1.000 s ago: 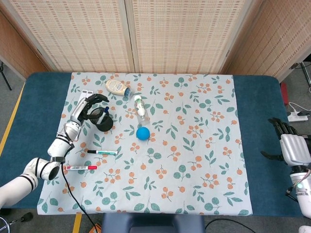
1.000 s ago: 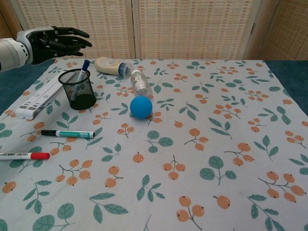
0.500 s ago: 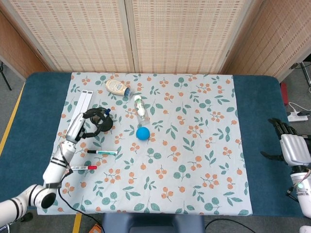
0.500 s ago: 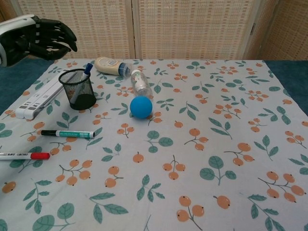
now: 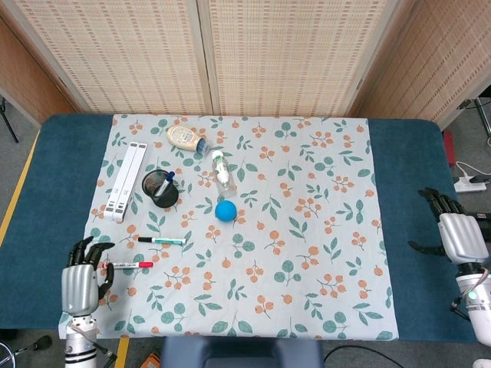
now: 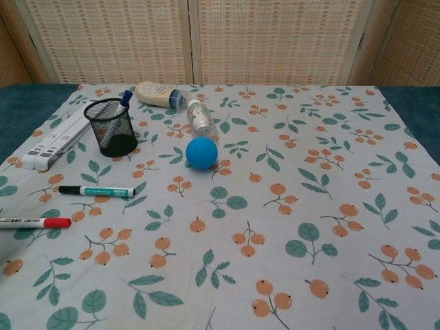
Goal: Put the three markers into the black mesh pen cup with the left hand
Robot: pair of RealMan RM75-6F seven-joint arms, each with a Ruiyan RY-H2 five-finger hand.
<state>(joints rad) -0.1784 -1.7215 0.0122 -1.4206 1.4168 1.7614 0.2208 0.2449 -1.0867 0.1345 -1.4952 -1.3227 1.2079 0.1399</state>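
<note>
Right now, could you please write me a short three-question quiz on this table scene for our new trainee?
1. True or false: the blue-capped marker stands in the black mesh pen cup.
2. Which marker lies nearest the left hand? A) red-capped marker B) black-capped marker
3. Fill in: between the cup and the table's left edge lies a long white ____.

Key: 1 true; 2 A; 3 case, though what it is exactly is unclear.

One marker (image 6: 122, 100) stands in the cup (image 6: 111, 128) (two markers (image 6: 95, 191) lie nearer).
</note>
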